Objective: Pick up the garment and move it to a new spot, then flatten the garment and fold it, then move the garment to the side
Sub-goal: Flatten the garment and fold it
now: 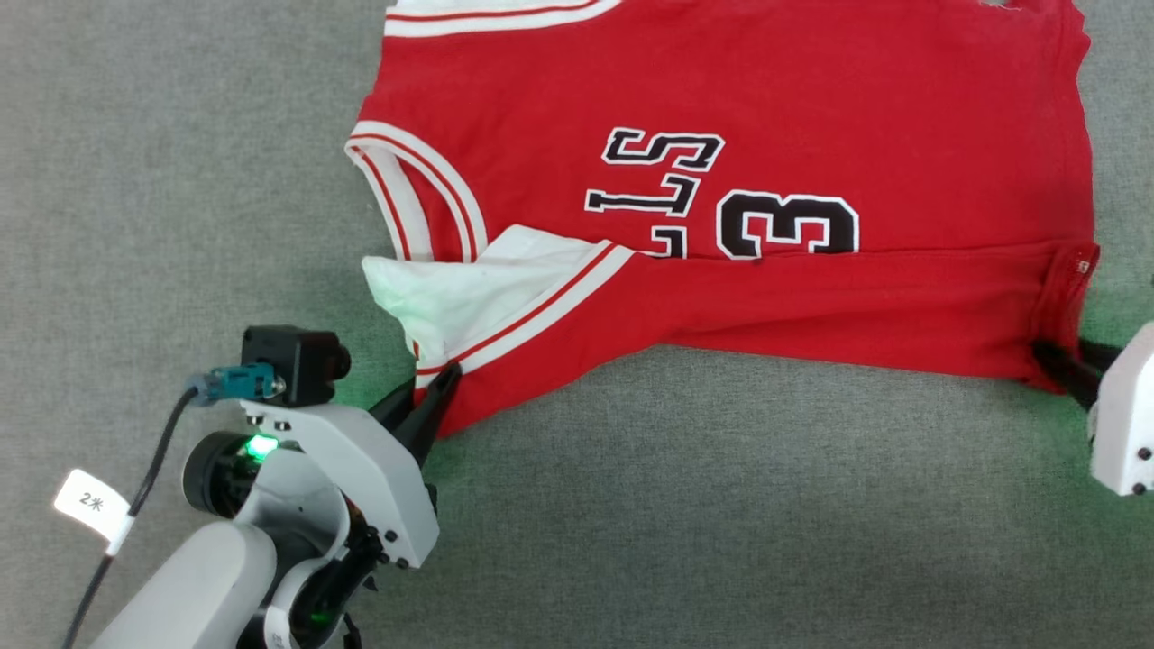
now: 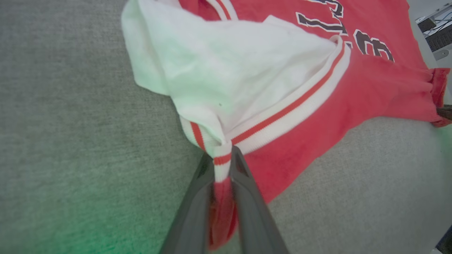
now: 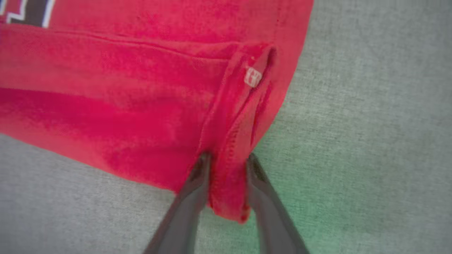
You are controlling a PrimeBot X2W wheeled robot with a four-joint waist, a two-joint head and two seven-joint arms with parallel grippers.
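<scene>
A grey, felt-like desk (image 1: 180,180) carries the garment (image 1: 721,90), which lies spread across the upper middle and right of the head view. Its near edge runs along the middle of the frame.

The left tool (image 1: 433,397), at the lower left, is pressed together on the striped trim corner, just below the white sleeve (image 1: 451,297). In the left wrist view that tool (image 2: 222,157) has the red-and-white band squeezed between its fingers. The right tool (image 1: 1046,353), at the right edge, pinches the hem corner. In the right wrist view, red cloth fills the gap in the tool (image 3: 227,160), though only a narrow fold of it.

The near side is already folded over the front, with both near corners gripped.

- Raise the two corners together and level, so the edge between them stays taut and doesn't sag.
- Carry the edge towards the bottom of the frame in one even sweep.
- The right pinch looks shallow and could slip, so pull gently.
- The loose white sleeve may bunch under the fold.
</scene>
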